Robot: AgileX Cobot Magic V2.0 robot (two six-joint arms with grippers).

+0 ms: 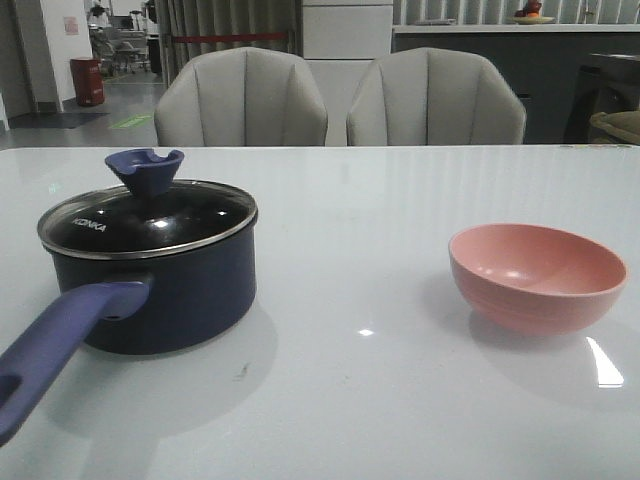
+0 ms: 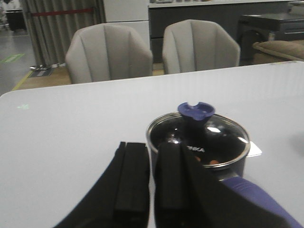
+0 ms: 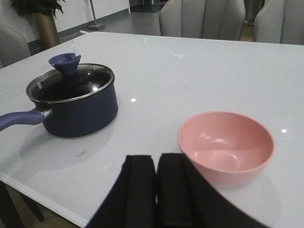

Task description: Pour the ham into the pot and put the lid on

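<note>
White glossy table (image 1: pixel 380 400), 2 grey chairs (image 1: pixel 240 100) behind.
Dark navy saucepan (image 1: pixel 170 290) sits left, steel-rimmed glass lid (image 1: pixel 150 220) on; orange ham slices (image 2: pixel 213 162) glimpsed inside; empty pink bowl (image 1: pixel 538 275) right; left gripper (image 2: pixel 151 190) and right gripper (image 3: pixel 156 190) pressed closed, holding nothing.

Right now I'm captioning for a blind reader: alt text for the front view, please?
A dark pot with its glass lid on sits at left on a white table; an empty pink bowl sits at right.

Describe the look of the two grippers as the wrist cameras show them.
Both look alike. The left gripper and right gripper each show two flat, matte black fingers with squared tips. No cables or markings are visible.
</note>
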